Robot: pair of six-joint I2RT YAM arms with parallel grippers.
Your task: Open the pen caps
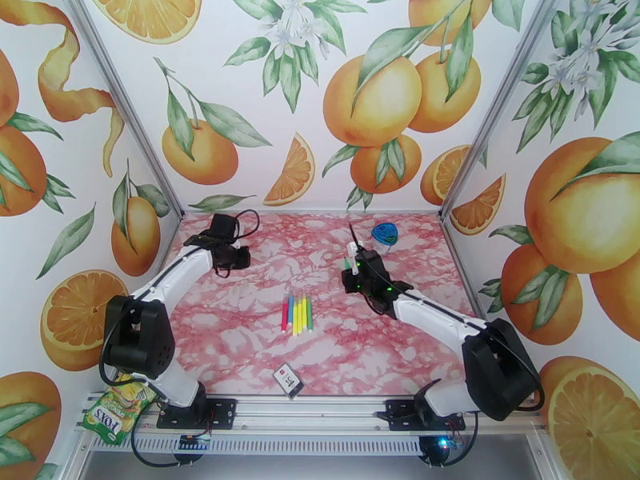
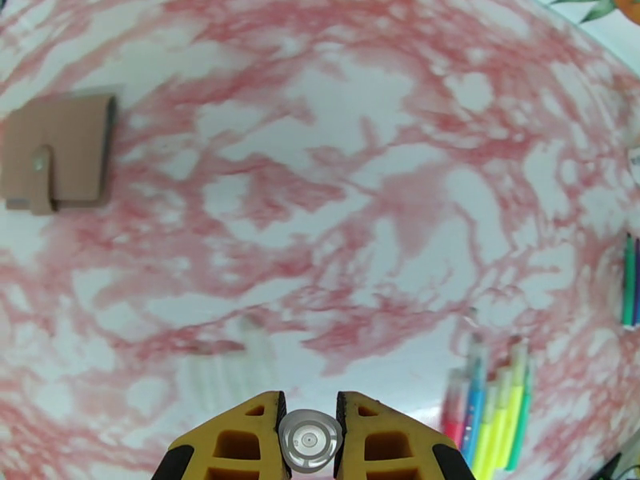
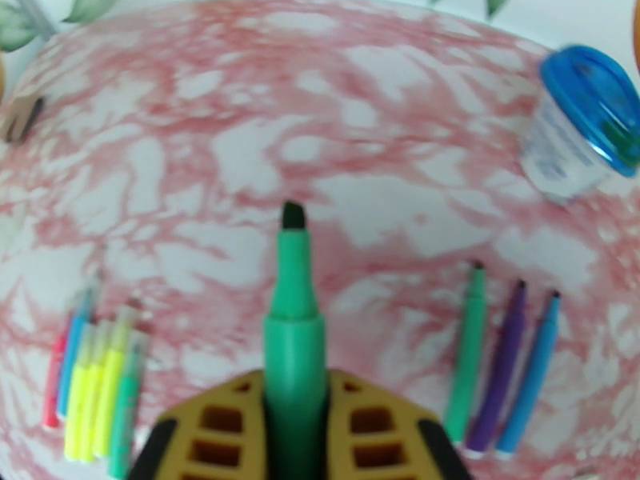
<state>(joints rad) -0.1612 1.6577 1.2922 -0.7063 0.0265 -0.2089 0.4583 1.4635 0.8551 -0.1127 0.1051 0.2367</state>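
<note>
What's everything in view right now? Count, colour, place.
capped pens: 5-6, pink/blue/yellow/green, table centre
uncapped pens: 3, green/purple/blue, lying right of those
green pen: 1, uncapped, in right gripper
cap: 1, clear, in left gripper
container: 1, blue lid, far right
wallet: 1, brown, far left
card: 1, black-white, near edge
sweet bag: 1, yellow-green, off table
left gripper: yellow, shut on cap
right gripper: yellow, shut on green pen

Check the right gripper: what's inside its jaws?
A green pen, its bare dark tip pointing away with no cap on it, clamped in the right gripper. The pen's back end is hidden by the gripper.
</note>
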